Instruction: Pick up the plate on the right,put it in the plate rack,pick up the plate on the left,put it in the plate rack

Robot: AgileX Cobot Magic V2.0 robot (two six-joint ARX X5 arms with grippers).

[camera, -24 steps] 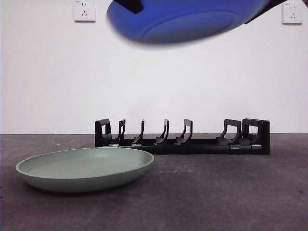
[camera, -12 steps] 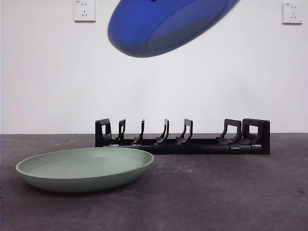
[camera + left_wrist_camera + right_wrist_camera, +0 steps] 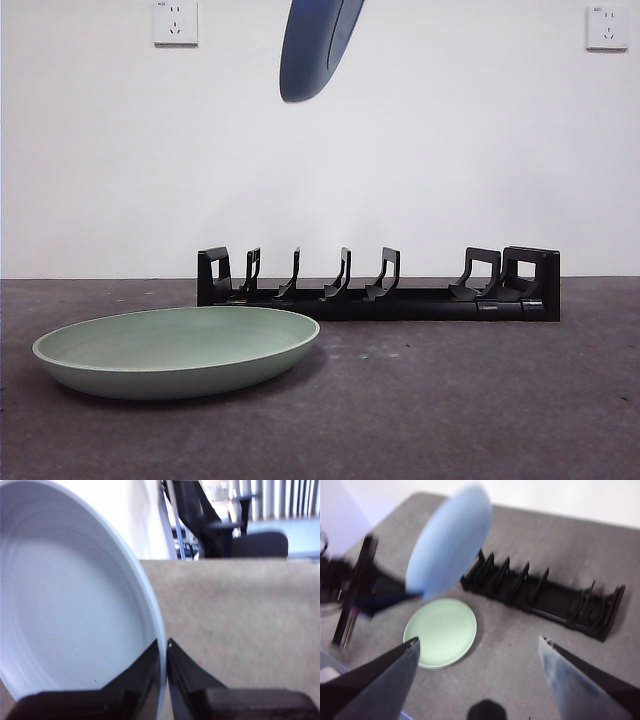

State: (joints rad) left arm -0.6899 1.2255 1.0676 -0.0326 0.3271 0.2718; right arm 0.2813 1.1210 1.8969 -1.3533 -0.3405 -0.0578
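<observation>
A blue plate (image 3: 315, 45) hangs edge-on from the top of the front view, high above the left half of the plate rack (image 3: 380, 290). My left gripper (image 3: 165, 650) is shut on the blue plate's (image 3: 65, 605) rim. A pale green plate (image 3: 180, 350) lies flat on the table at the front left of the rack. My right gripper (image 3: 479, 640) is open and empty, high over the table. From there I see the blue plate (image 3: 450, 540), the green plate (image 3: 441, 631) and the rack (image 3: 545, 597) below.
The rack has several curved dividers and blocky ends, and runs along the back of the dark grey table (image 3: 460, 400). A white wall with two sockets (image 3: 175, 22) stands behind. The left arm (image 3: 365, 595) shows blurred in the right wrist view.
The blue plate has turned from nearly flat, underside toward the front camera, to standing on edge. It now shows only a narrow profile. The green plate and the rack have not moved.
</observation>
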